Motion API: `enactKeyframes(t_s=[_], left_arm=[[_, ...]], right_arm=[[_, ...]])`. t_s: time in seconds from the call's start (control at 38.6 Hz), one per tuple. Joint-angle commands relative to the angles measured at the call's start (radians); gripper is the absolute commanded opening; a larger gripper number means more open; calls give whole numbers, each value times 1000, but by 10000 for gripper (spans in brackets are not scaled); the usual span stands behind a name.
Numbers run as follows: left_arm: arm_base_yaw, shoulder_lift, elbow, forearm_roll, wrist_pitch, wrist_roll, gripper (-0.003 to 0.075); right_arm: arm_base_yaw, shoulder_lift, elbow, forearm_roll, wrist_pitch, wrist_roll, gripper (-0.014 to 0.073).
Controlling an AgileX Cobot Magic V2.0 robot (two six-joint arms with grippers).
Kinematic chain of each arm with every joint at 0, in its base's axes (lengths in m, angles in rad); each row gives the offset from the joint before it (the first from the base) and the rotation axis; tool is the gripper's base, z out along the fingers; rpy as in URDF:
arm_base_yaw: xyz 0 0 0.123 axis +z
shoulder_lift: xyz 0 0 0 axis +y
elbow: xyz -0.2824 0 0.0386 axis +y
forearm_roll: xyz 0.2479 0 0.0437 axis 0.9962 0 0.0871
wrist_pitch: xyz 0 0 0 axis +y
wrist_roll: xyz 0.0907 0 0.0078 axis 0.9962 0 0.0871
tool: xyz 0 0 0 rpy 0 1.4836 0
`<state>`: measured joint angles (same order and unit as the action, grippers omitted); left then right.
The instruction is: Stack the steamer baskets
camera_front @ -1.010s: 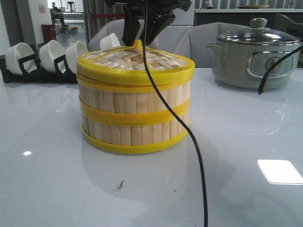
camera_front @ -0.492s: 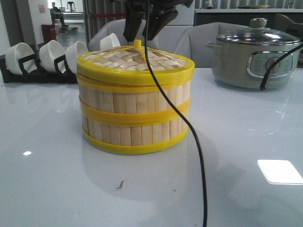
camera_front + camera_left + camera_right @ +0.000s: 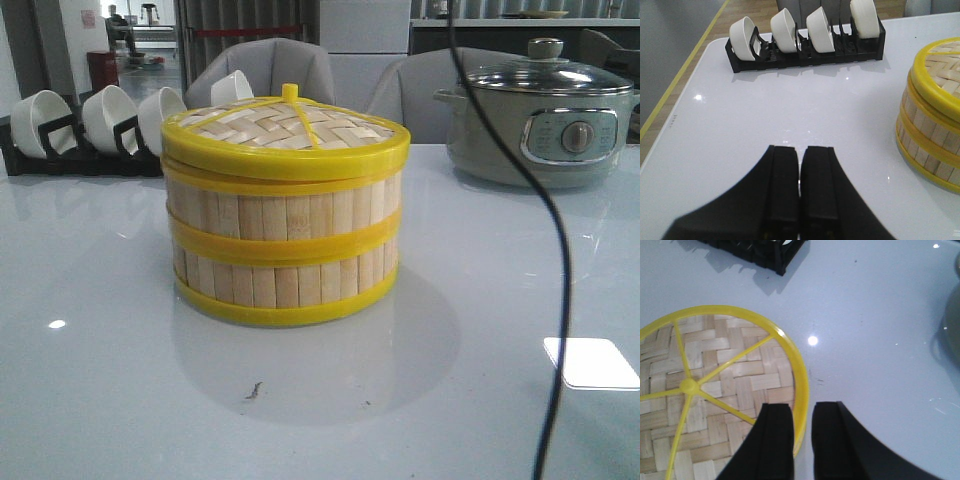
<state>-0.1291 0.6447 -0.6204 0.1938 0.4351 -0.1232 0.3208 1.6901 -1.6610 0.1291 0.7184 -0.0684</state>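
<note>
On the white table (image 3: 120,400) the steamer baskets (image 3: 285,245) sit stacked, lid (image 3: 287,135) on top. At two o'clock stands a pot (image 3: 535,120). My left gripper (image 3: 800,172) is closed and empty; my right gripper (image 3: 802,432) is slightly parted above the lid's rim.

I see bright, even overhead light. Glare patches sit on the glossy table (image 3: 480,300) right of the steamer baskets (image 3: 285,225), whose soft shadow pools beneath. Wrist views blur at the fingers.

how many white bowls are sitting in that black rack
4 white bowls, all tilted in the black rack: far-left, second, third, and far-right nearest the steamer baskets.
</note>
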Motion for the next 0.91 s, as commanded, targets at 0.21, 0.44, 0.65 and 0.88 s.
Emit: enactKeyframes(t_s=[0.21, 0.44, 0.65, 0.88], left_arm=[[-1, -1, -29, 6, -85, -8, 87], [-1, -1, -29, 6, -85, -8, 87], [-1, -1, -29, 6, -85, -8, 87], [-1, -1, -29, 6, -85, -8, 87]], right_arm=[[-115, -413, 441, -3, -368, -4, 244], [-189, -642, 745, -3, -493, -4, 244], [-318, -837, 988, -2, -571, -4, 244], [-430, -1032, 1165, -2, -599, -4, 244]])
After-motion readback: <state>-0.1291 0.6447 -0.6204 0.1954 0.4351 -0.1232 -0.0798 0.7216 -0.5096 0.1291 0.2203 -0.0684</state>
